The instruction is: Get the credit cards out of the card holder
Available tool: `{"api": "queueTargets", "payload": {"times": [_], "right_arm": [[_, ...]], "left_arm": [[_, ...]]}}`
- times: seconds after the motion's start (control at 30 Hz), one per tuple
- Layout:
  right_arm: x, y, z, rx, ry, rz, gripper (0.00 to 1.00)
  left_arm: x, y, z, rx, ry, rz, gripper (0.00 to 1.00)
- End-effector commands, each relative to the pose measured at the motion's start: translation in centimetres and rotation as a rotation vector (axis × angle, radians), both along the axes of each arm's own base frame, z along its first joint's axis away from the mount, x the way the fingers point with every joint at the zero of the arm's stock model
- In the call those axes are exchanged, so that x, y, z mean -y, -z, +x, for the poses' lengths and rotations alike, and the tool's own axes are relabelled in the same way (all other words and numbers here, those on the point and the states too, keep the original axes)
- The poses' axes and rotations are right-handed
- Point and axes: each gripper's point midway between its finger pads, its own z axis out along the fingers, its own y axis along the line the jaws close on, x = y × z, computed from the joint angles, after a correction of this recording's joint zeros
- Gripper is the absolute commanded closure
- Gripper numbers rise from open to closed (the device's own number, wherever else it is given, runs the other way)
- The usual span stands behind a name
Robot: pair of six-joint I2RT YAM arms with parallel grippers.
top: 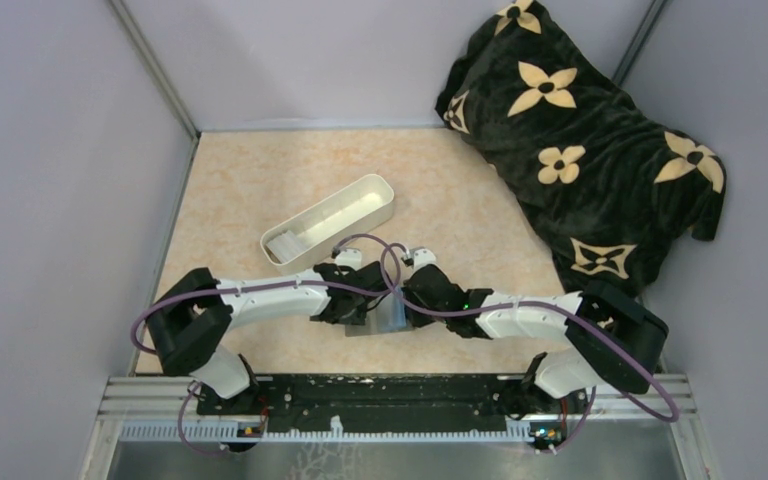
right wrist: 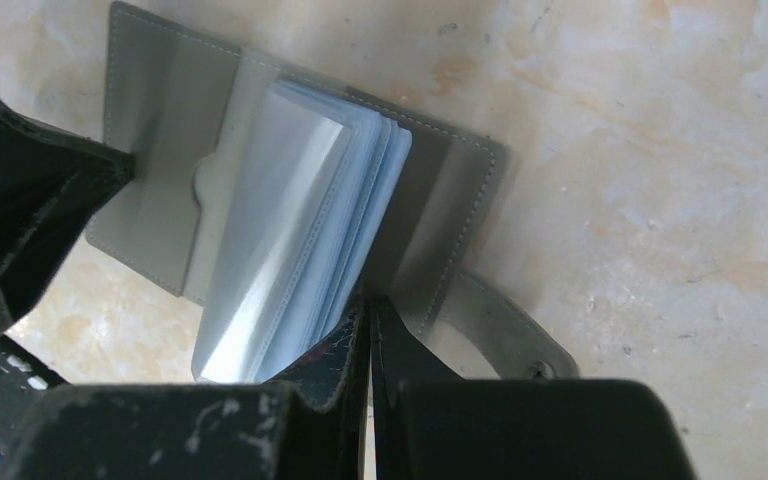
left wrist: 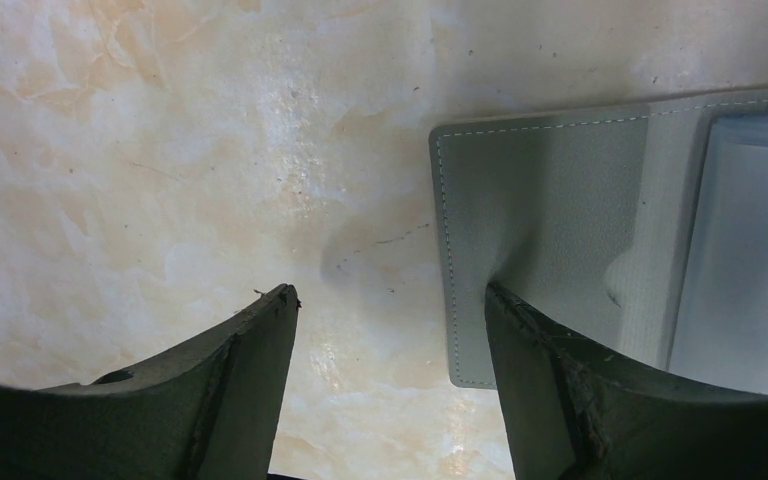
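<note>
Card holder (right wrist: pixel 160 120) open; left fingers (left wrist: pixel 580 400) spread, right fingers (right wrist: pixel 325 375) together.

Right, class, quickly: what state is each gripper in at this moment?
Left gripper: open, one finger resting on the card holder.
Right gripper: fingers shut at the card holder's edge; whether they pinch anything cannot be told.

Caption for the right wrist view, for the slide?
Right gripper, fingers together, at the edge of the open wallet's fanned clear sleeves; left gripper pins one flap.
</note>
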Motion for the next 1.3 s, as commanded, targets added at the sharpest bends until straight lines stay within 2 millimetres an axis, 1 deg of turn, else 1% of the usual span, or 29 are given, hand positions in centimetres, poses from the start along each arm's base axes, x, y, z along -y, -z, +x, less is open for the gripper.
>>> {"api": "queueTargets", "payload": {"times": [0.0, 0.1, 0.4, 0.53, 0.77, 0.87, 0.93, 1.1, 1.27], "right_arm": [[-3.5, -3.4, 1.0, 0.054, -0.035, 0.124, 0.99], [-2.9, -3.6, 1.3, 0.070, -0.009, 0.102, 0.99], [-1.6, -5.8, 1.6, 0.117, 0.019, 0.102, 0.99], [-1.9, -6.6, 1.7, 0.126, 0.015, 0.119, 0.99], [-2.4, -6.4, 1.6, 0.115, 0.003, 0.128, 0.99], [-2.4, -6.7, 1.6, 0.119, 0.004, 0.133, 0.99], [-2.3, -7.0, 1.6, 0.127, 0.003, 0.136, 0.99], [-2.5, -6.9, 1.5, 0.121, -0.009, 0.134, 0.98], [-2.9, -8.0, 1.5, 0.136, -0.014, 0.157, 0.99]], "left_arm": [[1.3, 1.5, -0.4, -0.031, 0.002, -0.068, 0.24], [1.3, 1.3, -0.3, -0.027, 0.001, -0.072, 0.24], [1.2, 1.6, -0.4, -0.029, 0.001, -0.071, 0.25], [1.4, 1.4, -0.3, -0.024, 0.001, -0.077, 0.25], [1.0, 1.6, -0.5, -0.027, -0.001, -0.067, 0.24], [1.0, 1.7, -0.5, -0.029, 0.000, -0.065, 0.25], [1.1, 1.7, -0.5, -0.030, 0.001, -0.067, 0.25], [1.3, 1.8, -0.4, -0.030, 0.004, -0.068, 0.25], [1.4, 1.7, -0.3, -0.028, 0.004, -0.072, 0.24]]}}
